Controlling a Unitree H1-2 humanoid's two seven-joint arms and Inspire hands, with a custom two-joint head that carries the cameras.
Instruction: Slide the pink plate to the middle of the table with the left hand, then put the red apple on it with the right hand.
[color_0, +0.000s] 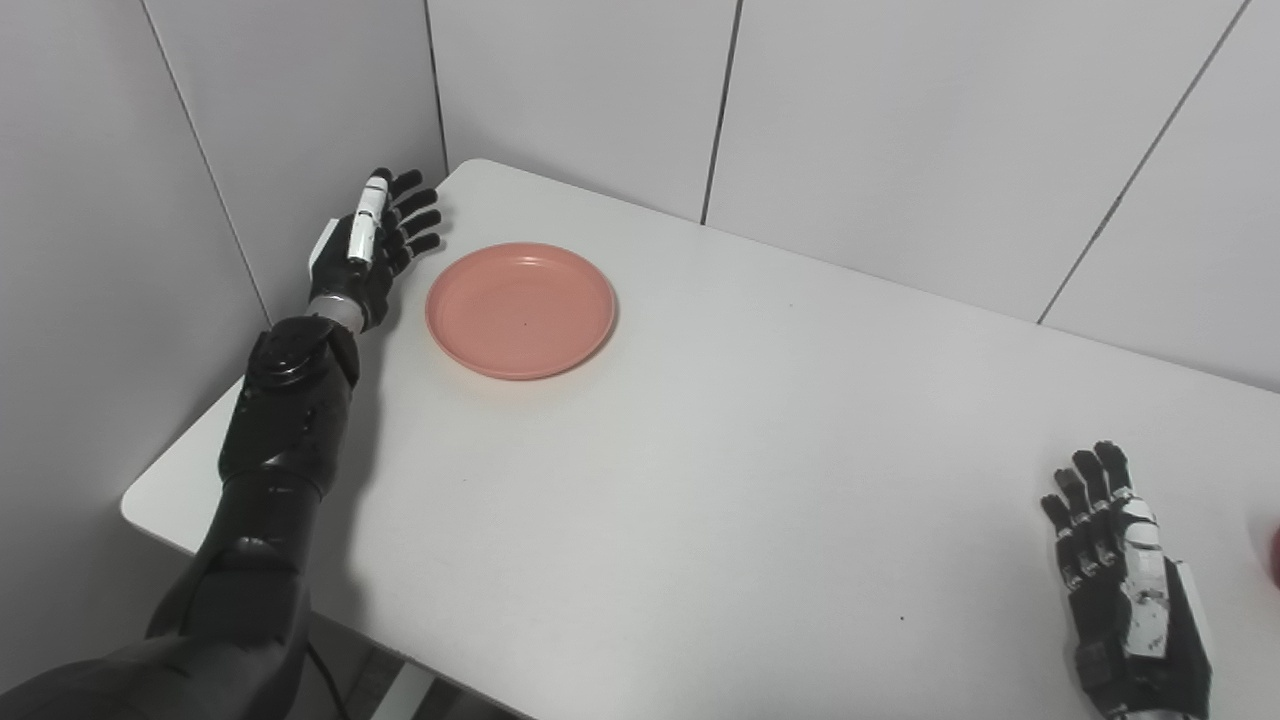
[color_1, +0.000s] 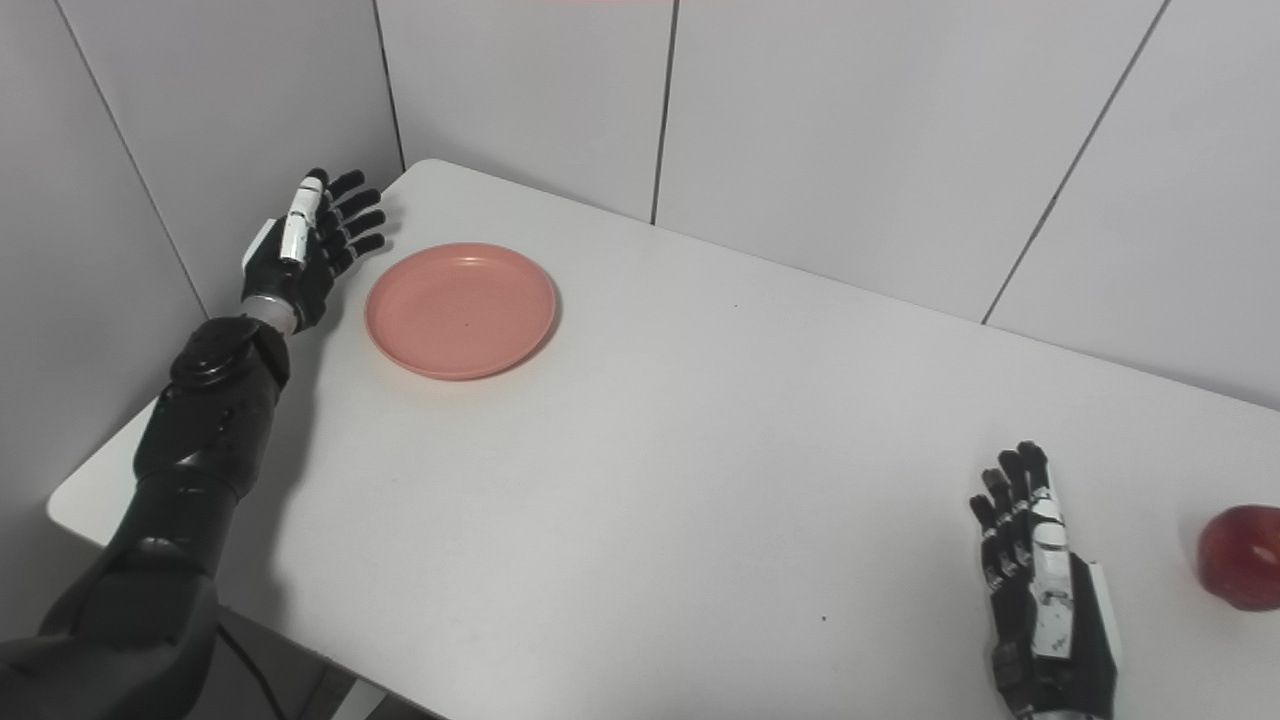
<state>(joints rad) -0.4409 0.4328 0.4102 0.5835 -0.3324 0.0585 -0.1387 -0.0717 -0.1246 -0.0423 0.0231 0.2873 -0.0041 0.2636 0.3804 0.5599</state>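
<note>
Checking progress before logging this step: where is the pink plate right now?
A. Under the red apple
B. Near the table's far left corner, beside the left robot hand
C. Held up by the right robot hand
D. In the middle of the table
B: the pink plate lies flat and empty near the table's far left corner, just right of the open left robot hand; the red apple sits far off at the right edge.

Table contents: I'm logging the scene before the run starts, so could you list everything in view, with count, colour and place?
Plate: one, pink, empty, far-left part of the table, near the left hand but not touched by it.
Apple: one, red, at the table's right edge, right of the right hand and apart from it; cut off by the frame in the left eye view.
Table: one, white, set into a corner of the walls.
Wall panels: white, with dark seams, behind and to the left of the table.
Left hand: black and white, open, beside the plate's left rim.
Right hand: black and white, open, near-right part of the table.
</note>
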